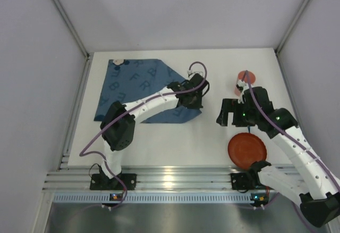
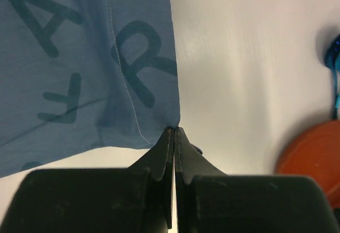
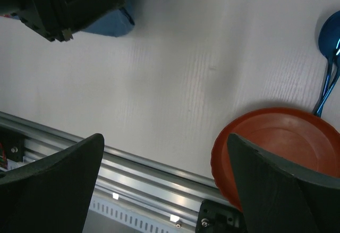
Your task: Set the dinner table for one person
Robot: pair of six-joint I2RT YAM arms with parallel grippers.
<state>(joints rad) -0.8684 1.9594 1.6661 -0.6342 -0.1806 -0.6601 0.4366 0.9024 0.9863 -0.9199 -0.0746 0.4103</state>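
The dinner table (image 1: 175,142) is a white top with a ribbed rail along its near edge. A dark blue letter-printed cloth mat (image 1: 141,86) lies at the back left, and its right corner looks lifted off the table. My left gripper (image 1: 194,104) is shut on that corner; the left wrist view shows the jaws (image 2: 175,129) pinching the mat (image 2: 85,57). An orange-red plate (image 1: 247,149) sits near the front right. My right gripper (image 1: 227,117) hovers open over bare table just left of the plate (image 3: 276,137), holding nothing (image 3: 167,164).
An orange-red cup (image 1: 246,78) stands at the back right behind the right arm. Blue metal cutlery (image 3: 329,36) lies beside the plate's far side, also visible as cutlery (image 2: 333,57) in the left wrist view. White walls enclose the table on three sides.
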